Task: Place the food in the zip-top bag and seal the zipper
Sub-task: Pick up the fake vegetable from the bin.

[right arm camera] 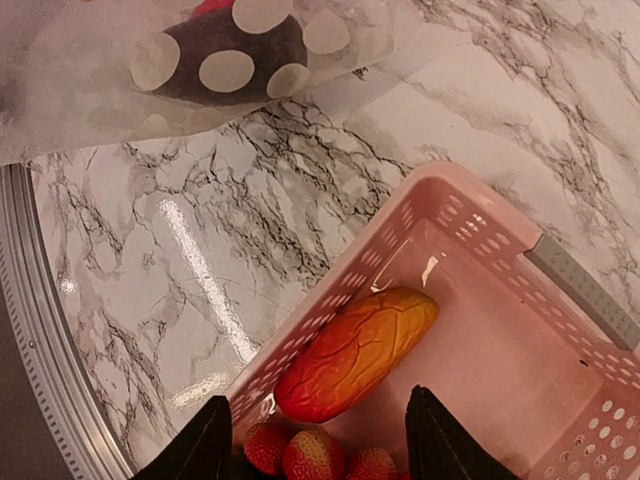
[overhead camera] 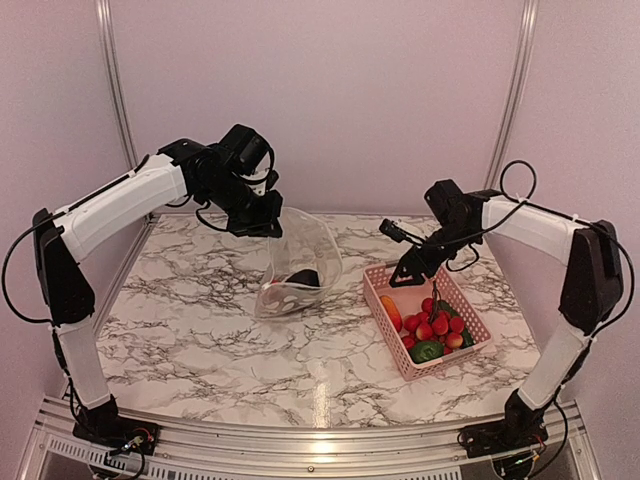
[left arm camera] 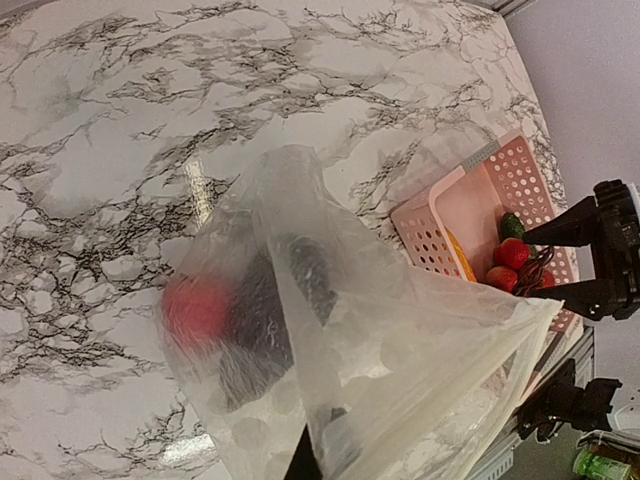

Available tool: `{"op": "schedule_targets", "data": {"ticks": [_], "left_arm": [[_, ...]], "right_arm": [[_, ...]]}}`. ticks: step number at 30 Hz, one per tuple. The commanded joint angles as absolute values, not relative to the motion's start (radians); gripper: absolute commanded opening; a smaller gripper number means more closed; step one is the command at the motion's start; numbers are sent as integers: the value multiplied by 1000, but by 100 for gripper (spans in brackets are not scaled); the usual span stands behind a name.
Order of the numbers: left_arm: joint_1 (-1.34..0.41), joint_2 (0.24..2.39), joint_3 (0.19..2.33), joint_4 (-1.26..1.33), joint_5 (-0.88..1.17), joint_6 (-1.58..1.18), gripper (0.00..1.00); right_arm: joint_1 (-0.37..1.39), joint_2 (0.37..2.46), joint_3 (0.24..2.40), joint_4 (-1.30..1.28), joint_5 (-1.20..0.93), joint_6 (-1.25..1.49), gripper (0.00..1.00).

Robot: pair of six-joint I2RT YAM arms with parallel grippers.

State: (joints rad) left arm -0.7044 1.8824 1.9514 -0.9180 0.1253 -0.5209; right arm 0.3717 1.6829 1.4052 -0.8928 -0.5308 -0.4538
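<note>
Task partly done. The bag (overhead camera: 318, 250) rests with its bottom on the table (overhead camera: 200, 320), to the left of the basket (overhead camera: 372, 283) and apart from it, with its mouth gaping. Inside the bag, low down, lie a dark eggplant (overhead camera: 306, 278) and a red fruit (overhead camera: 274, 287), close together. Not yet bagged are the carrot (right arm camera: 355, 352), a heap of berries (overhead camera: 437, 325) and a green piece (overhead camera: 427, 351), all in the basket. The carrot lies along the basket's left wall and the berries sit at its near end. The zipper cannot be made out in any view, but with the mouth this wide the sealing is clearly not done. Judgement: less than half of the loading is complete, and the seal comes after that. Left arm: it reaches up and across from the left, forearm raised and wrist turned down. The left gripper (overhead camera: 265, 222) is pinched tight on the bag's upper edge, holding that edge well above the table so the plastic hangs open below it. Right arm: it stretches in from the right with the wrist pitched steeply down. The right gripper (right arm camera: 315, 450) hangs over the far half of the basket, fingers (right arm camera: 195, 448) spread with nothing between them. The carrot lies just below and ahead of the tips, and no contact is visible. Likely next pick: the carrot.
</note>
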Motion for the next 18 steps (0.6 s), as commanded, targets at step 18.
{"op": "schedule_targets", "data": {"ticks": [18], "left_arm": [[-703,1847,1952,-949,30,-589,0]], "right_arm": [[356,1870,1283,-793,-507,-196,53]]}}
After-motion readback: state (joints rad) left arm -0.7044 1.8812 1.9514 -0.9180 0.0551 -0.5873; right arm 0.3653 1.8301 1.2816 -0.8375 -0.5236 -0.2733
